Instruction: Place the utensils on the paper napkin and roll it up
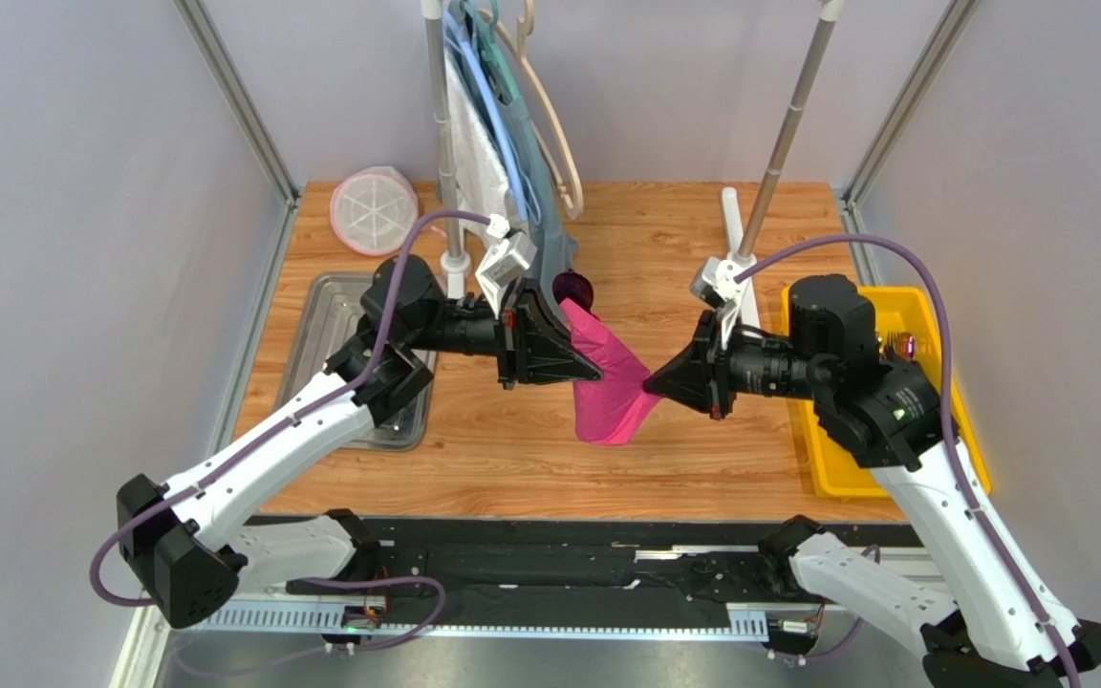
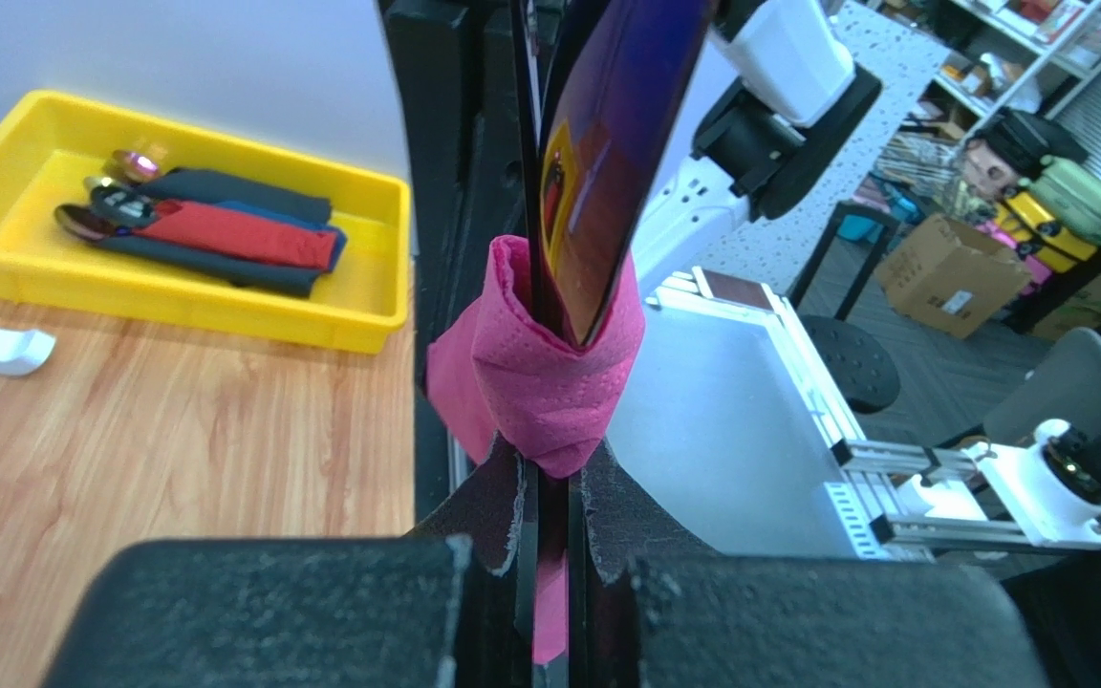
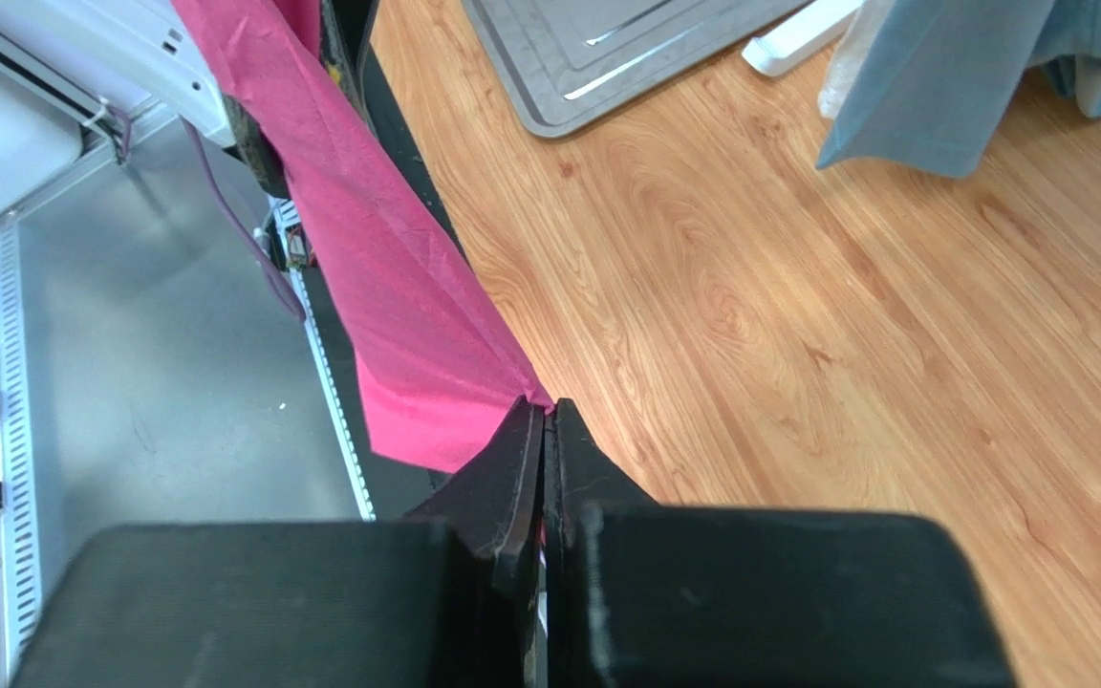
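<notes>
Rising from the near edge, the left arm and right arm bend inward above the table. The right gripper pinches a corner of the paper napkin. The left gripper clamps it wrapped round the utensils, which poke out on the far side.

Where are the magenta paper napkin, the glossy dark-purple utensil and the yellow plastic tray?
Magenta paper napkin (image 1: 611, 394): top view, hanging middle.
Glossy dark-purple utensil (image 2: 614, 158): left wrist view, exposed face.
Yellow plastic tray (image 2: 198, 308): left wrist view, near wall.
</notes>
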